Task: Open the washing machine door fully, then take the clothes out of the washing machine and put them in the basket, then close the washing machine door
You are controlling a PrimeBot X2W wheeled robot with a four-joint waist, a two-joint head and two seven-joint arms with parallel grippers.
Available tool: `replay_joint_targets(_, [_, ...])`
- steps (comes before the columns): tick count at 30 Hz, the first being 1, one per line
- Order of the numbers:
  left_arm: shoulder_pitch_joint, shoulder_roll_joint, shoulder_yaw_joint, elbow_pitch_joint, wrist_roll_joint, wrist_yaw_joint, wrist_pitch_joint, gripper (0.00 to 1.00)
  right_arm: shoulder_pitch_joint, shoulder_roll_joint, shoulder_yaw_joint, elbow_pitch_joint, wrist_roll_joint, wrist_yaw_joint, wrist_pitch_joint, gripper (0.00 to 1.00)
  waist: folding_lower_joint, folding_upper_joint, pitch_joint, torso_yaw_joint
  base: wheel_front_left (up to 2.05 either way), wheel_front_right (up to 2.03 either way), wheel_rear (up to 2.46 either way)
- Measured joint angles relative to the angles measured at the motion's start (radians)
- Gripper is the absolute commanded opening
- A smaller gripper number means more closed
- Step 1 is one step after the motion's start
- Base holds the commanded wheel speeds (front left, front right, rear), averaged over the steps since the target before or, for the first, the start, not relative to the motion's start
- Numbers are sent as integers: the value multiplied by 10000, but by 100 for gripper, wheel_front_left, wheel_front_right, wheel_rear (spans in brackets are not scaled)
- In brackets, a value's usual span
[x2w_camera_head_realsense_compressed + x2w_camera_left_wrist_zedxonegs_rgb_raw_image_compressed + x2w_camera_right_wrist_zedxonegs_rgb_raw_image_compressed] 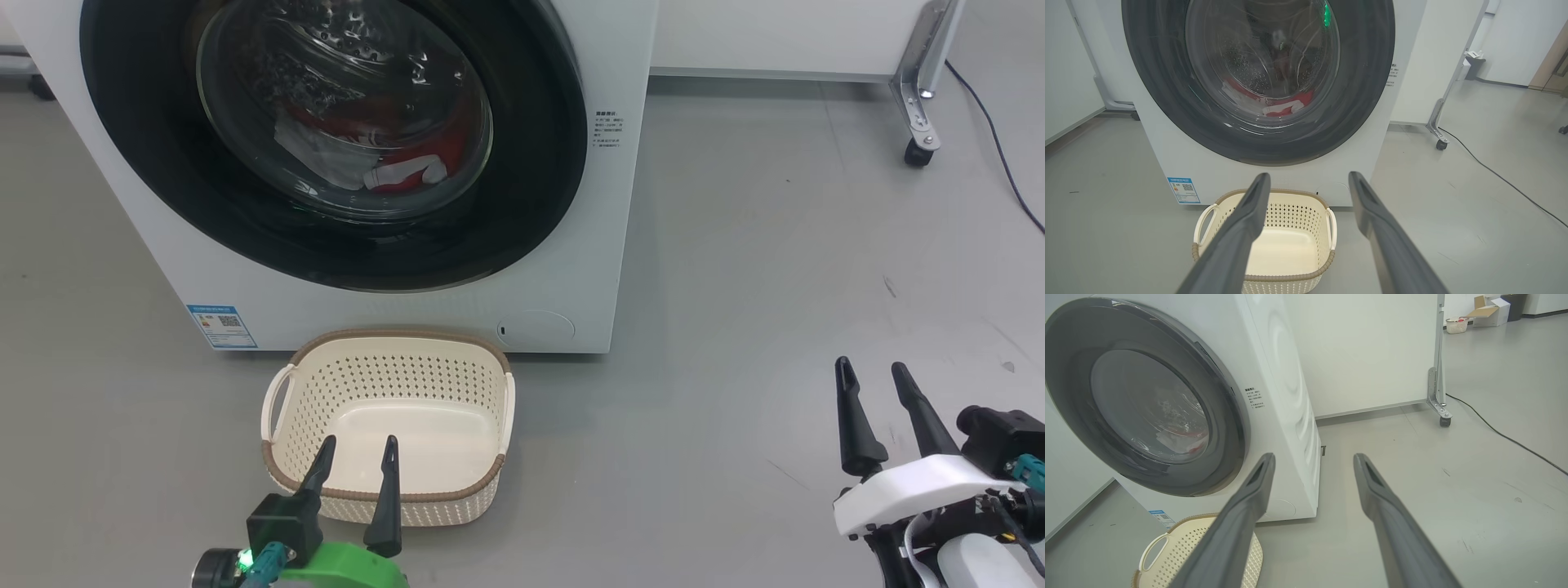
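Note:
The white washing machine (571, 269) stands ahead with its round black-rimmed door (539, 171) shut. Through the glass I see red and white clothes (408, 167) low in the drum, also clothes (1286, 107) in the left wrist view. The cream basket (384, 359) sits empty on the floor right before the machine. My left gripper (359, 453) hangs open over the basket's near rim, nothing between its fingers. My right gripper (872, 373) stands open over bare floor well to the right of the machine. The door (1069, 428) shows at an angle in the right wrist view.
Grey floor (775, 269) spreads to the right of the machine. A white partition on a castor leg (918, 151) stands at the back right, with a dark cable (1000, 147) trailing across the floor. A blue label (222, 325) marks the machine's lower left corner.

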Motion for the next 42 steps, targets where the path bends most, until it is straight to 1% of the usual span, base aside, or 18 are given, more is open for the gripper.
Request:
replay_joint_targets(1, [1, 0, -48, 94, 48, 71, -23, 100, 0, -42, 117, 61, -295, -104, 4, 100, 0, 0, -4, 2, 0, 0, 0])
replay_joint_targets(6, [1, 0, -104, 173, 157, 173, -198, 100, 7, -196, 376, 253, -930, -238, 42, 100, 0, 0, -22, 17, 0, 0, 0])
replay_joint_targets(10, [1, 0, -102, 343, 82, 244, -198, 100, 13, -219, 433, 403, -997, -316, 140, 100, 0, 0, -29, 28, 0, 0, 0])
replay_joint_targets(16, [2, 0, -102, 585, -376, 245, -198, 100, 21, -190, 487, 522, -997, -387, 219, 100, 0, 0, -31, 39, 0, 0, 0])
replay_joint_targets(42, [-115, 0, -2, 1026, -491, 247, -198, 100, 7, -102, 527, 731, -993, -385, 226, 100, 0, 0, -69, -27, 0, 0, 0])
